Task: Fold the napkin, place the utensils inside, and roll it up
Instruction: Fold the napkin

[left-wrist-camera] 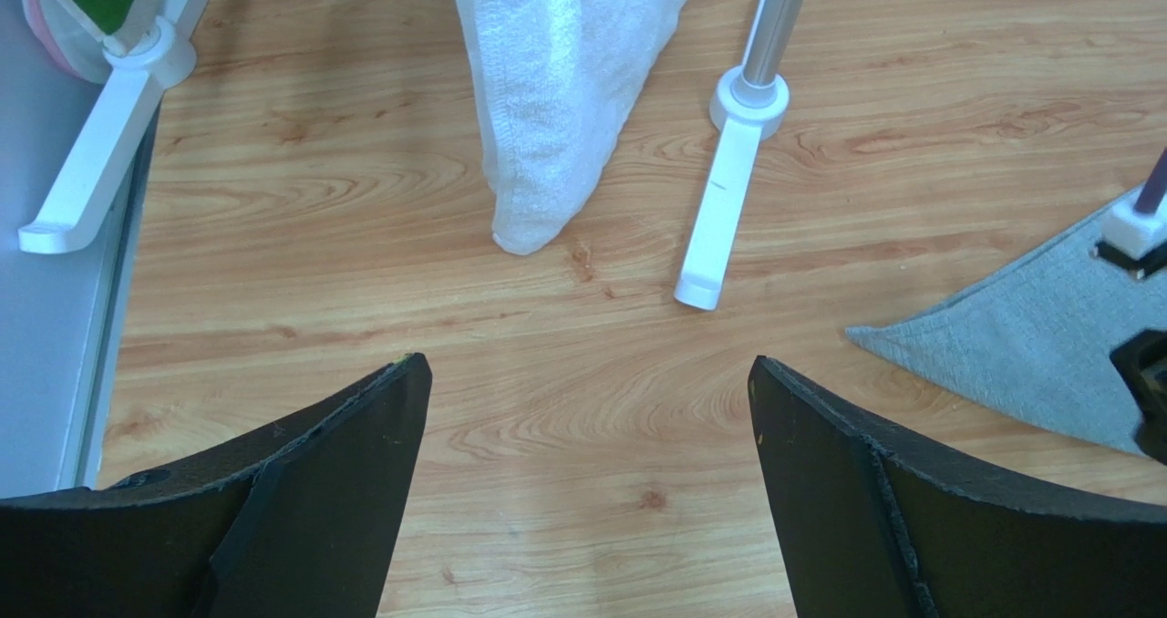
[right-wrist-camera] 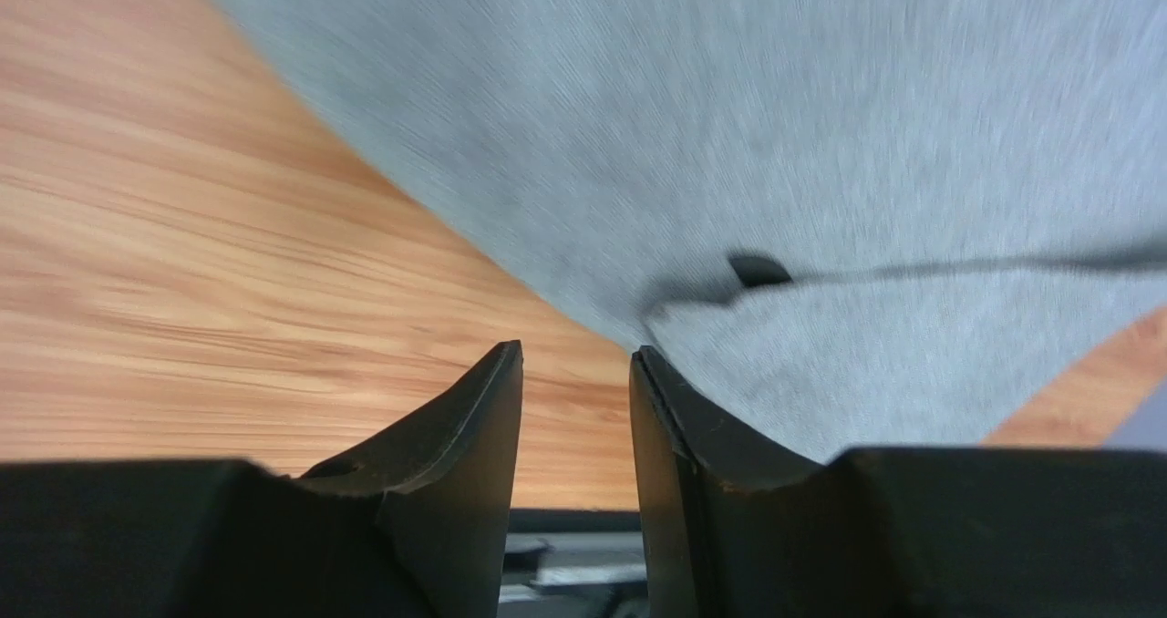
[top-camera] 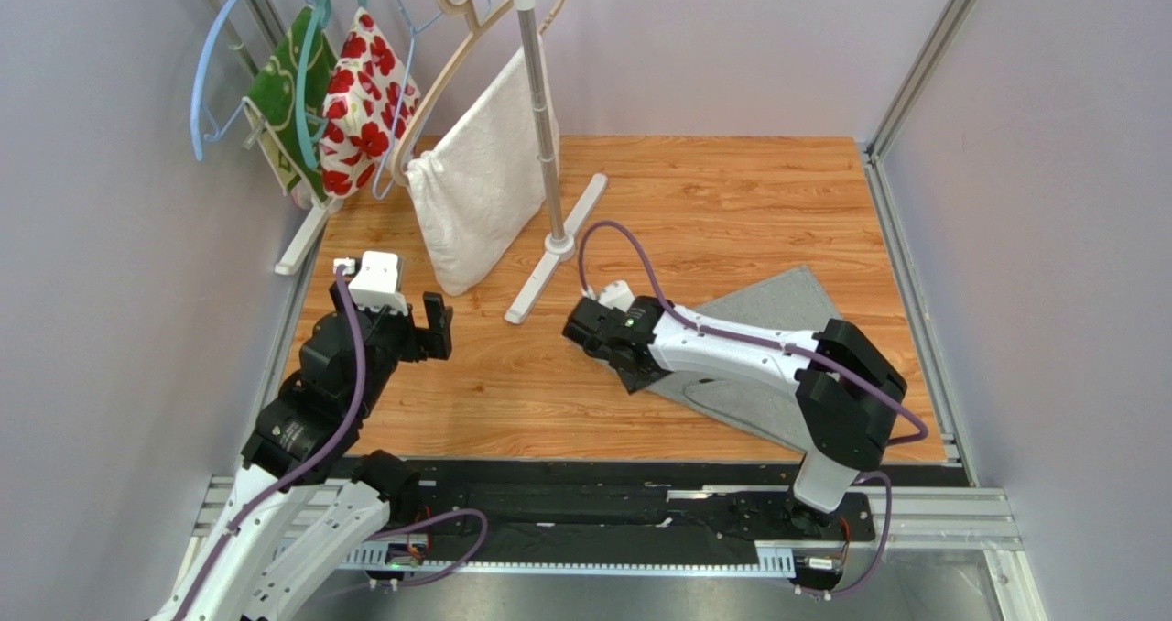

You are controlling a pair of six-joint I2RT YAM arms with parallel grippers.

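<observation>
Grey napkin [right-wrist-camera: 849, 126] beside right gripper [right-wrist-camera: 575, 361]; fingers [right-wrist-camera: 459, 440] ajar

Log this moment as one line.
left gripper: open above table | right gripper: narrowly open at napkin edge | utensil: dark end showing at fold

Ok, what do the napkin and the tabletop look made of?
Napkin: soft woven fabric, matte grey; a fine thread grain shows close up. Tabletop: wood or wood-look laminate with a smooth, faint sheen; grain lines and knots show, but which of the two I cannot tell.

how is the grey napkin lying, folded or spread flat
Folded: the napkin shows an upper layer's edge across it in the right wrist view.
</observation>
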